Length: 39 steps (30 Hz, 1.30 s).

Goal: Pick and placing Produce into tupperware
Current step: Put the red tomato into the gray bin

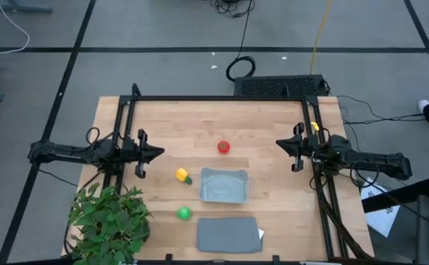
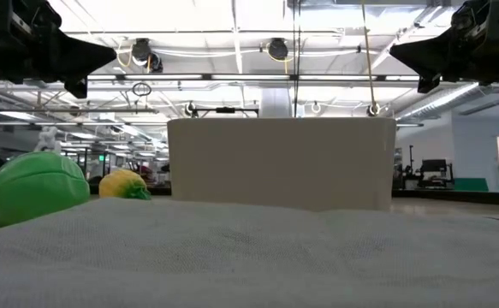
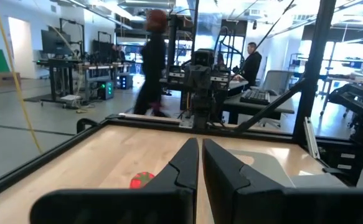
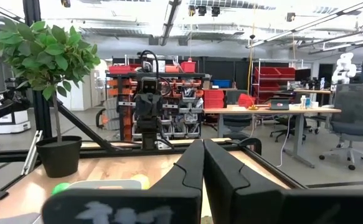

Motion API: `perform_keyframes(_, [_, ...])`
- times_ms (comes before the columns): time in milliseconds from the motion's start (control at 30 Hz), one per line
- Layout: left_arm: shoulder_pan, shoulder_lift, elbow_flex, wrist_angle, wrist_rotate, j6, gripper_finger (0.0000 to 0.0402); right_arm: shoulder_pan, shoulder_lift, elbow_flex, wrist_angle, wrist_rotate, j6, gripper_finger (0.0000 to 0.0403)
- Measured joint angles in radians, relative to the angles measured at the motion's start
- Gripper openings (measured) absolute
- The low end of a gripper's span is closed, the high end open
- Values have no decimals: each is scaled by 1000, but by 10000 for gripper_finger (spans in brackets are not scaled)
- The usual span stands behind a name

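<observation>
The round red piece [image 1: 224, 147] lies on the wooden table between both arms, also seen as the red piece [image 3: 141, 180]. The yellow piece with green tip [image 1: 182, 175] rests left of the tupperware [image 1: 224, 185], a shallow grey-blue tray. The round green piece [image 1: 184, 213] lies nearer the near edge; in the low view the green piece [image 2: 31, 190] and yellow piece [image 2: 125, 184] sit on the left. My left gripper [image 1: 159, 153] hovers shut at the table's left. My right gripper [image 1: 279, 143] hovers shut at the right. Both touch nothing.
A flat dark grey slab [image 1: 229, 233] lies near the table's near edge, in front of the tupperware. A leafy potted plant [image 1: 111, 221] stands at the near left corner. A black frame [image 1: 221, 98] borders the table. People move in the room beyond.
</observation>
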State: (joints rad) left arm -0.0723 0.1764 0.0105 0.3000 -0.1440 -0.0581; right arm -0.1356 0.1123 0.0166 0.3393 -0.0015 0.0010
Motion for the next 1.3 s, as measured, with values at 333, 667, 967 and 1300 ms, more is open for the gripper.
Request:
perform_keyframes(333, [0,0,0,13,9,1,26,-2,27,40,-62,4,20,13])
perform_keyframes(667, [0,0,0,19,22,19,26,-22,242,272,-253,53,-16,156])
perform_keyframes(967, [0,0,0,3,21,109,26,-80,503,473,-380,53,-55,254])
perform_keyframes(1300, [0,-1,0,26,15,72,26,-133,813,697,-531,17,-106,265])
